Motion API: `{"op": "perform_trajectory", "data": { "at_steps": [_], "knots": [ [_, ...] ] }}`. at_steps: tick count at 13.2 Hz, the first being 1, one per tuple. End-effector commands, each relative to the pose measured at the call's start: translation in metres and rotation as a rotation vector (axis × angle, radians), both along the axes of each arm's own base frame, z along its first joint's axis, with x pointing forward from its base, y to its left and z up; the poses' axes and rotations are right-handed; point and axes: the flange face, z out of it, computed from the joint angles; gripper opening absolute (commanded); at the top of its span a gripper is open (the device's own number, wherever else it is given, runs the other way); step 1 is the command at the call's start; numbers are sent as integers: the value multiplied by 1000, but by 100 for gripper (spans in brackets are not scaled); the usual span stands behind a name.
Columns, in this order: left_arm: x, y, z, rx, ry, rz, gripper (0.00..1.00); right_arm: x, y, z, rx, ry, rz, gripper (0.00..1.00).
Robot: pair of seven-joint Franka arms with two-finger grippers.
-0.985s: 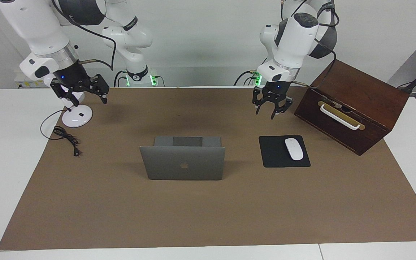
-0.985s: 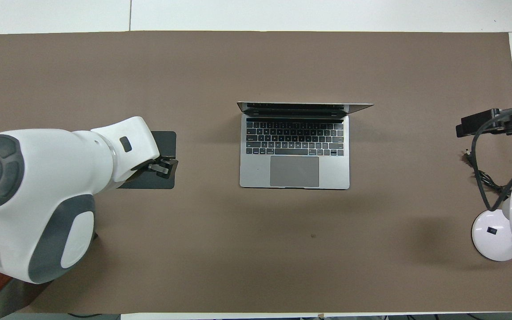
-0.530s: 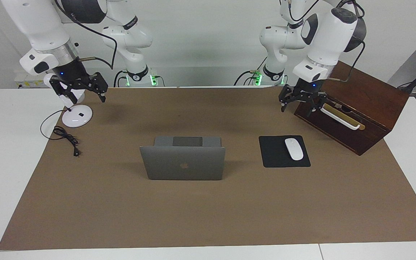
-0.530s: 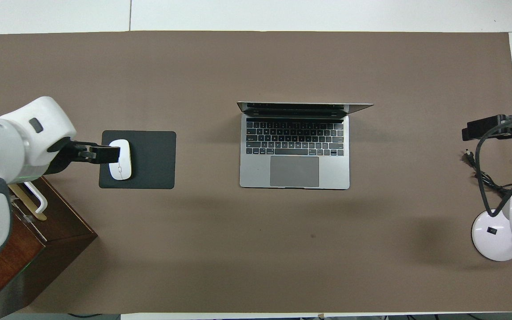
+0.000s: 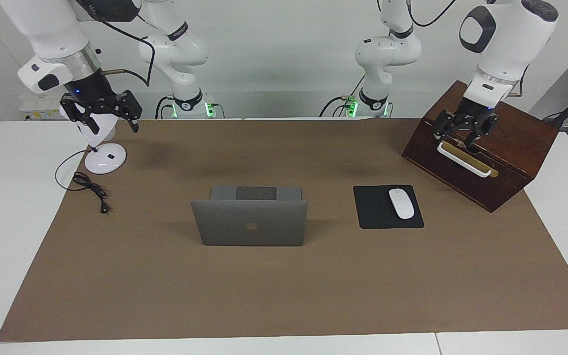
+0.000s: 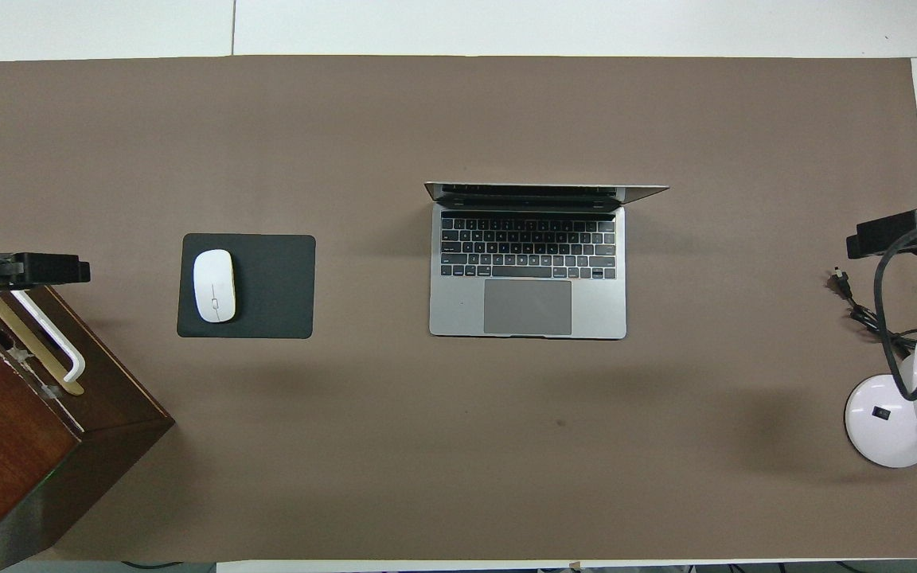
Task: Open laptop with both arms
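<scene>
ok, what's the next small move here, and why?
Probably none on the laptop: its lid stands upright, keyboard showing. The left gripper is over the wooden box, the right gripper near the lamp; I'd park both arms.
</scene>
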Motion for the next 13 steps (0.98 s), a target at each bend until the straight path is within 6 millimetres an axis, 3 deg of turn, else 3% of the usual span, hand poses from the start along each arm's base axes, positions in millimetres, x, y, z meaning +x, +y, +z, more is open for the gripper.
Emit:
{"op": "perform_trajectory", "data": {
  "at_steps": [1,4,6,13],
  "knots": [
    [11,-5,25,62,28,-26,100,1,-1,4,-38,0,-12,98],
    [27,-19,58,61,50,-54,100,3,2,8,-37,-2,-6,98],
    [33,-20,70,56,79,-58,100,1,1,8,-30,8,-13,98],
    [26,-21,53,57,142,-60,100,-2,0,6,-25,26,-20,98]
  ]
}}
